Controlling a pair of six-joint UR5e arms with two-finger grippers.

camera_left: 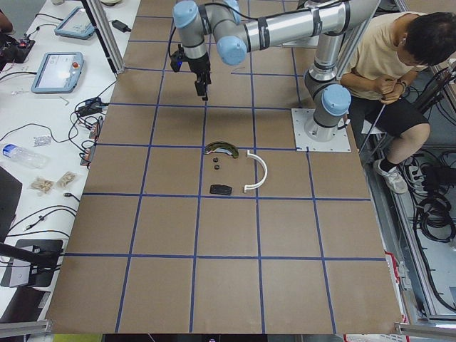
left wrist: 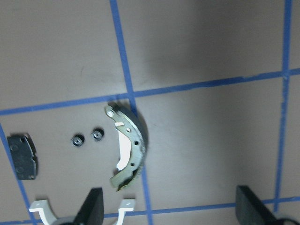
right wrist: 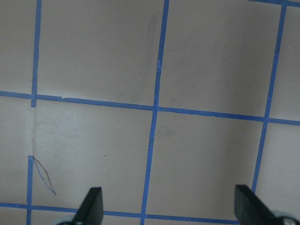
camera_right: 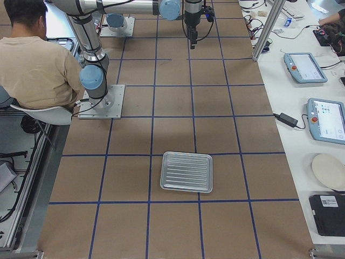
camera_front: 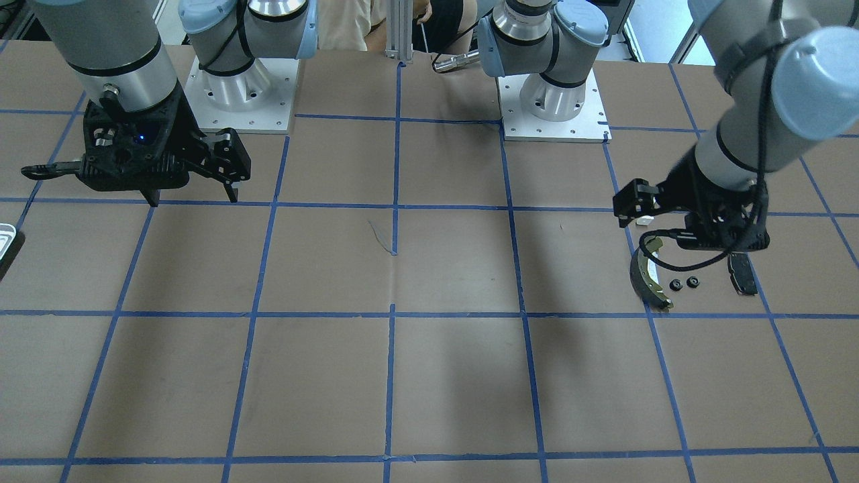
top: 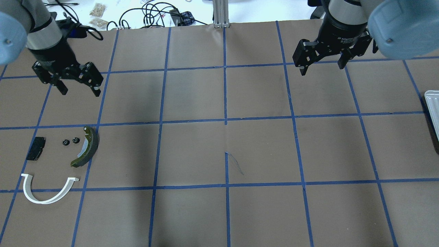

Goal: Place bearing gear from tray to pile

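Two small black bearing gears [top: 65,142] [top: 75,140] lie side by side in the pile, between the black rectangular pad [top: 36,148] and the dark brake shoe with olive rim [top: 87,147]. The white semicircular arch [top: 48,197] lies nearer the robot. The left wrist view shows the gears [left wrist: 78,139], the shoe [left wrist: 131,150] and the pad [left wrist: 22,156]. My left gripper [top: 80,91] is open and empty, above the table near the pile. My right gripper [top: 321,68] is open and empty over bare table. The silvery tray [camera_right: 187,171] holds nothing; only its edge [top: 432,109] shows overhead.
The two arm bases [camera_front: 241,94] [camera_front: 553,100] stand at the robot's table edge, with a seated person [camera_left: 399,64] behind them. Cables [top: 151,13] lie past the far edge. Blue tape grids the brown table [top: 226,154].
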